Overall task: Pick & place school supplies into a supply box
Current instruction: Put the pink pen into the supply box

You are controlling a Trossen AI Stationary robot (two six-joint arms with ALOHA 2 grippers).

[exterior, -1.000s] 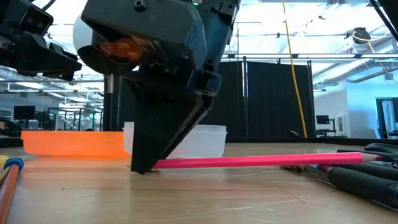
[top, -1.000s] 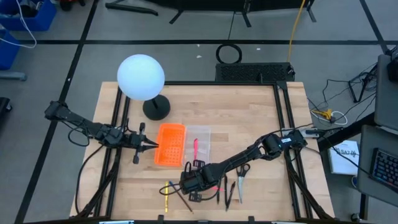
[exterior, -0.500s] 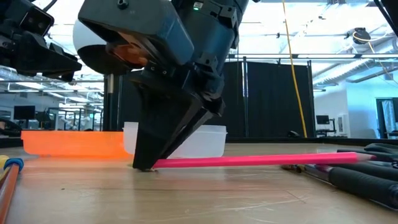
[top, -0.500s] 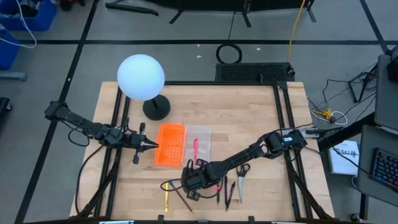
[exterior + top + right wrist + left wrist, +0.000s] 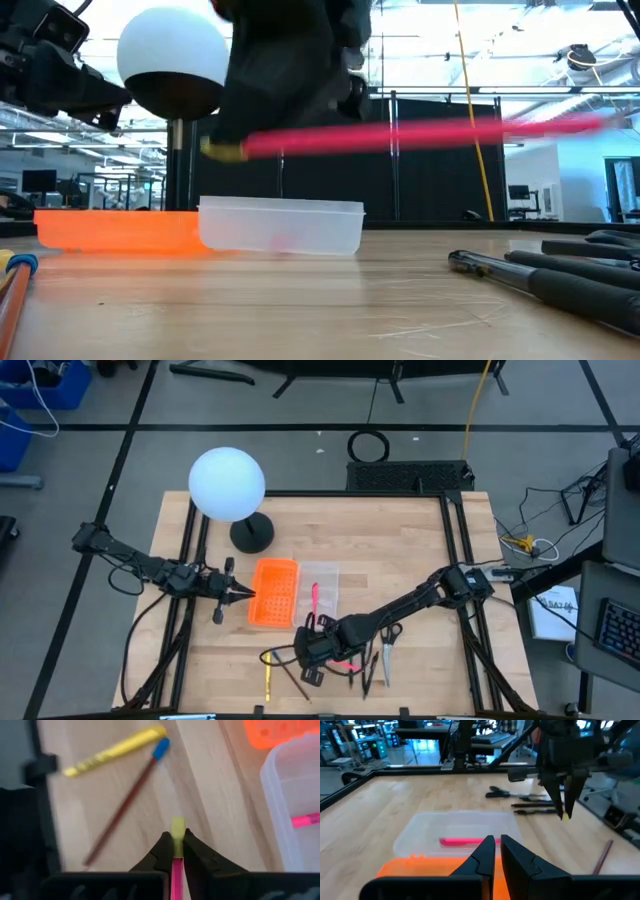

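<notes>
My right gripper [image 5: 318, 650] [image 5: 178, 845] hovers over the table's near middle, shut on a pink pencil [image 5: 400, 135]. The clear supply box [image 5: 326, 582] [image 5: 420, 827] sits beside an orange tray [image 5: 275, 592] and has a pink pen [image 5: 465, 840] lying in it. A yellow pencil [image 5: 115, 750] and a brown pencil with a blue end [image 5: 125, 810] lie flat on the table below the gripper. Scissors [image 5: 387, 650] and dark pens [image 5: 365, 670] lie to its right. My left gripper [image 5: 245, 595] [image 5: 497, 852] waits shut, left of the orange tray. My right gripper pinches the pink pencil between its two fingertips, just behind the pencil's yellowish end [image 5: 178, 827]. The fingers come from above, pointing down, and cross the pencil. The pencil is lifted clear of the table and lies about level, its long part [image 5: 480, 130] sticking out toward the table's right.
A white globe lamp on a black foot [image 5: 228, 485] stands at the table's far left. Black frame rails [image 5: 462, 560] run along both table sides. Bare wood [image 5: 400, 550] lies to the right of the clear box and beyond it.
My right gripper has risen from the table with the pink pencil. A second ago the pencil lay flat on the wood under the fingertips; now it hangs level, well above the clear box's rim. The gripper also turned a little while still down at the table.
</notes>
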